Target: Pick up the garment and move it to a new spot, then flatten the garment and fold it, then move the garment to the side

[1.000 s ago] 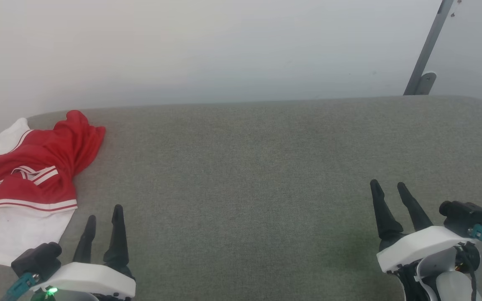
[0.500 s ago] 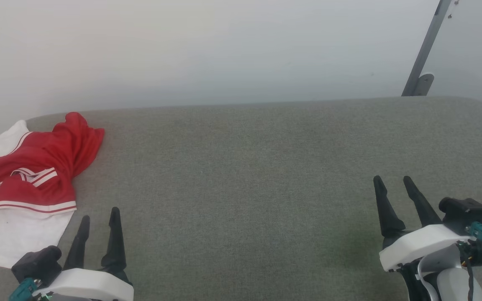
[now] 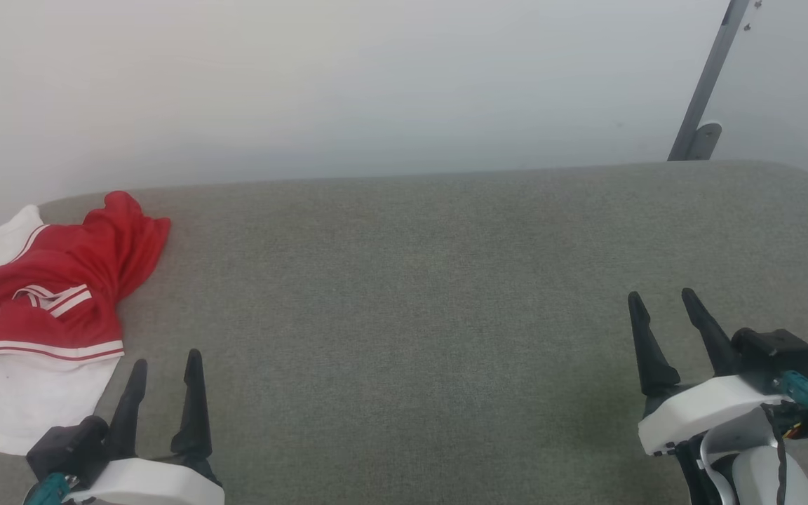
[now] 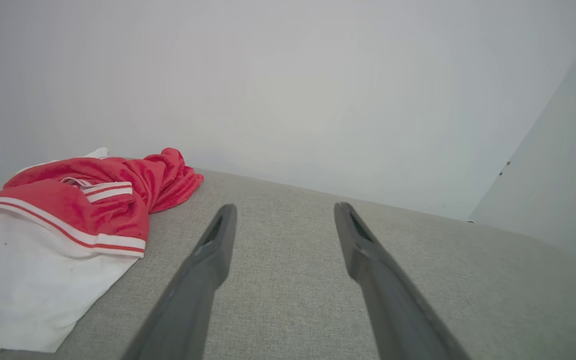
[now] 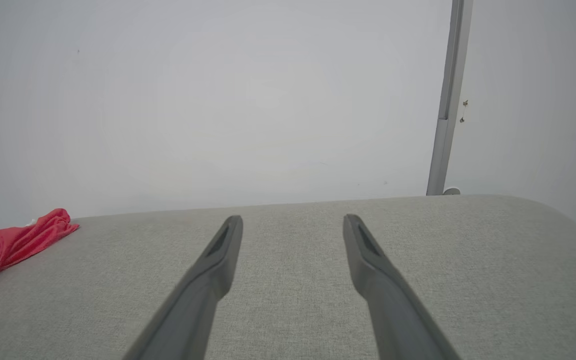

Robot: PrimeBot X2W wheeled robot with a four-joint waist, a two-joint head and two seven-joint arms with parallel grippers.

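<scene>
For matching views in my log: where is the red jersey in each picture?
Head view: garment crumpled at far left, beside left gripper.
Left wrist view: garment lower left, beside the fingers.
Right wrist view: garment at left edge.
Shared landmark: grey cushion, far edge.

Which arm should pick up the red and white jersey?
Left. The open left gripper is beside the crumpled red-and-white jersey; the open right gripper is far across the grey fabric surface.

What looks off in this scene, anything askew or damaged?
Only the garment: it lies crumpled in a heap at the left edge of the grey padded surface, one white section spread flat, with a tiny dark speck on it. No visible tear. The left gripper and right gripper are open, clear of it.
</scene>
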